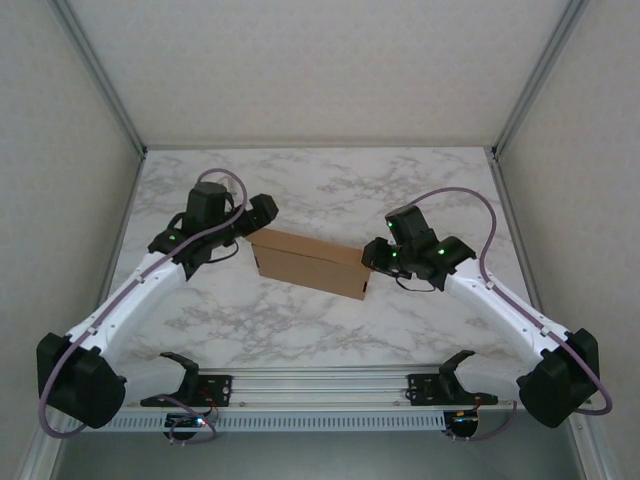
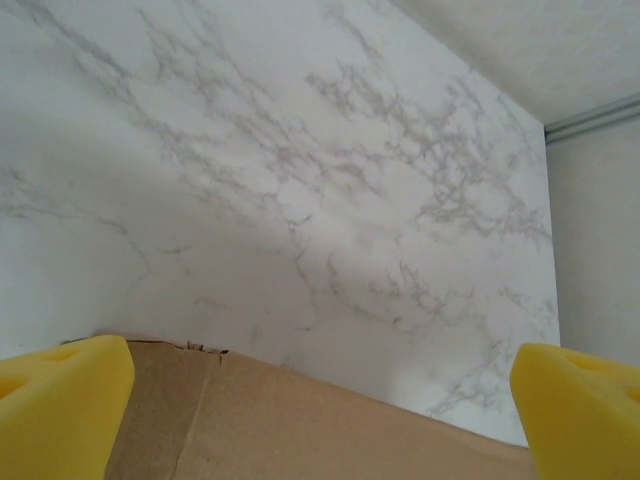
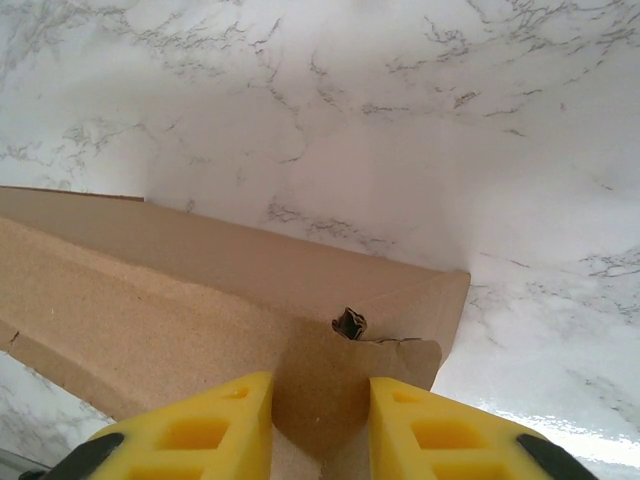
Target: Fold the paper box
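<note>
Top external: your paper box (image 1: 308, 262), matte brown cardboard folded into a shallow rectangle, sits mid marble table (image 1: 330, 185). Left gripper (image 1: 258, 212) is spread wide at its left end, holding nothing. Right wrist: right gripper (image 3: 320, 425) is narrowed over a nicked corner flap; I can't tell if it's grasping.

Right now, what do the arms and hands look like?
On the left arm and right arm: white links, black joints, a purple cable looped along each, green lights near the wrists. The left hand and right hand each have two yellow wedge-shaped pads.
</note>
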